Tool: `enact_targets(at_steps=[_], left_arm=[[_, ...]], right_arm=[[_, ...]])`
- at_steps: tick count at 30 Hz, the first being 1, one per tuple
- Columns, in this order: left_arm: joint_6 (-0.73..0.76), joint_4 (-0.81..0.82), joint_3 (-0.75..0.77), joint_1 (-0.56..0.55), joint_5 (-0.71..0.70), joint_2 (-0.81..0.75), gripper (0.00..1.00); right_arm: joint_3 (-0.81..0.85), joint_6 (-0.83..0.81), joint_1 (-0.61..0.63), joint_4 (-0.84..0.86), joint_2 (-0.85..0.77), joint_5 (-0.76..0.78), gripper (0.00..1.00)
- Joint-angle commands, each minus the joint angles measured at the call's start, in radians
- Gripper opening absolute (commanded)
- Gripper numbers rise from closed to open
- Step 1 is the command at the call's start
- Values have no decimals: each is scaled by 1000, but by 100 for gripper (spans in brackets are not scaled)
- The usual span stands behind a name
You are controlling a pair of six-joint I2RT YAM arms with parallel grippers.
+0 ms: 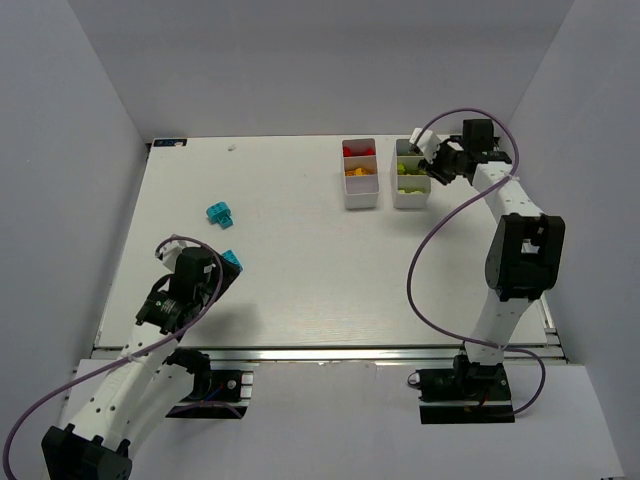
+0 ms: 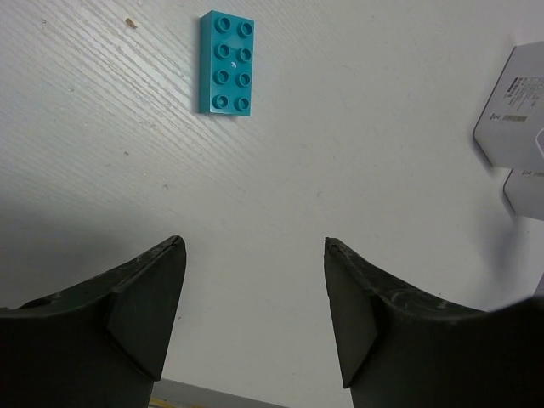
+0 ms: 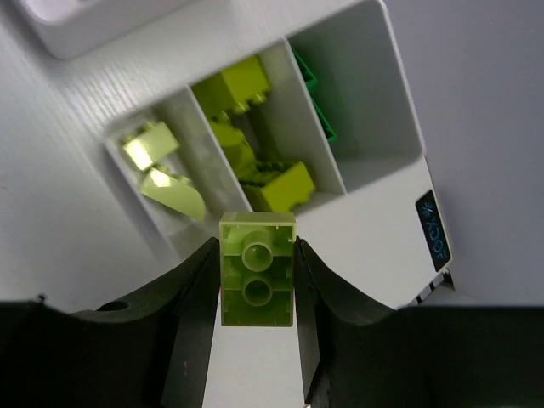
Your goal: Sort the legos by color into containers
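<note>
My right gripper (image 3: 255,280) is shut on a translucent lime lego (image 3: 257,272), its hollow underside toward the camera. It hangs over the right container (image 3: 387,191). That container's compartments hold pale lime pieces (image 3: 157,170), lime legos (image 3: 246,144) and dark green legos (image 3: 316,98). From above, the right gripper (image 1: 432,165) hovers at the right container (image 1: 411,190). The left container (image 1: 360,195) holds red and orange legos. My left gripper (image 2: 255,246) is open and empty over bare table, short of a cyan lego (image 2: 227,63). The left gripper (image 1: 212,278) sits beside that cyan lego (image 1: 233,260).
Another cyan lego piece (image 1: 219,213) lies further out on the white table (image 1: 300,260). White bin corners with a label (image 2: 514,110) show at the right edge of the left wrist view. Grey walls enclose the table on three sides.
</note>
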Motion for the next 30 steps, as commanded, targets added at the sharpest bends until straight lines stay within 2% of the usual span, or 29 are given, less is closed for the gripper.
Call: enact_targets(at_steps=[1,4,13,23,30], left_arm=[[8,28,-9,5,14,5,75],[10,28,-8,5,16,12,75],[8,34,-8,5,18,20,75],[16,33,6,5,21,49,75],[15,28,14,5,21,58,75]], right_arm=[[102,-68,-18,-95,23,-99,0],[99,-114,-23,-102,35,-136,0],[83,-120,-21,-104,55,-174,0],[45,-103,-6,-26,88,-144,21],[45,-96,-3,-15,108,-144,47]])
